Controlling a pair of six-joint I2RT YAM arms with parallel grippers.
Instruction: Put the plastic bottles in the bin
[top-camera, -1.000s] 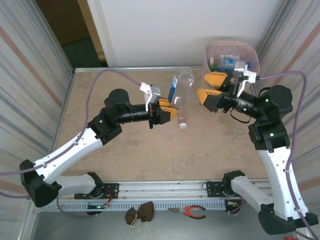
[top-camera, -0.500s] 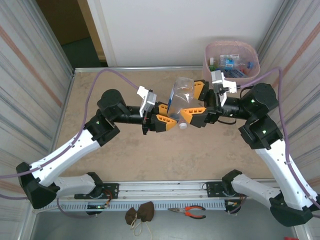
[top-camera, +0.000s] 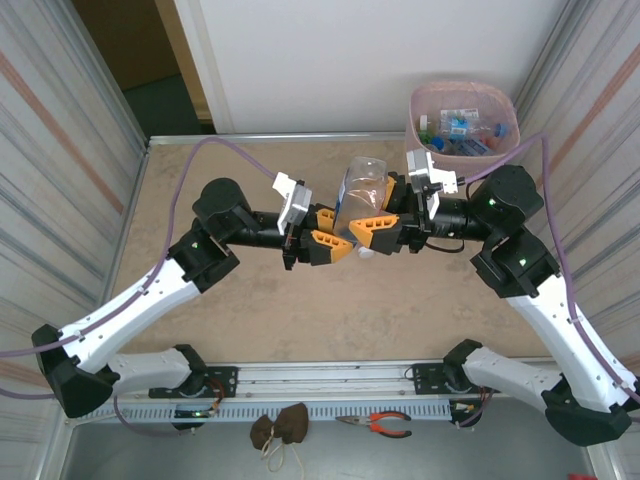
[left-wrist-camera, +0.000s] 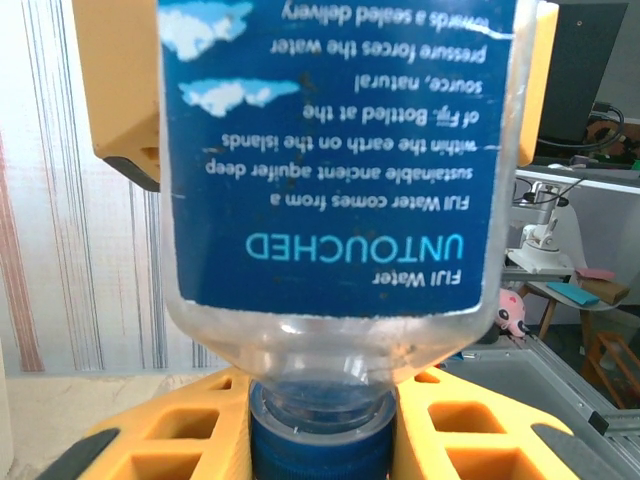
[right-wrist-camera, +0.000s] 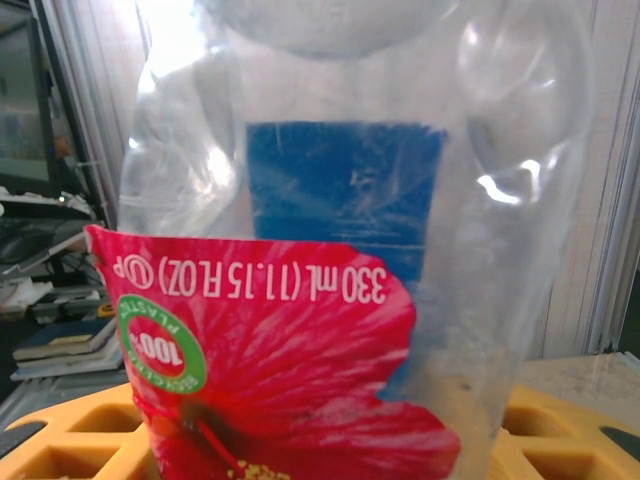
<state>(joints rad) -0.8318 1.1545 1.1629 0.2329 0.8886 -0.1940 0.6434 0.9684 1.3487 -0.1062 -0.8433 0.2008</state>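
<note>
A clear plastic bottle with a blue label and a red flower label hangs cap down over the middle of the table. My left gripper is shut on its blue cap, yellow fingers on either side. My right gripper reaches in from the right, with its orange fingers pressed against the sides of the bottle's body. The pale pink bin stands at the table's far right corner, behind the right arm, with several bottles inside it.
Corrugated walls close in the table on the left and right. Orange-handled pliers and a brown cloth bundle lie below the front rail. The beige tabletop stretches around both arms.
My right arm swung left from beside the bin to the bottle, and its fingers closed in on the body. The left gripper drew the bottle slightly up and more upright.
</note>
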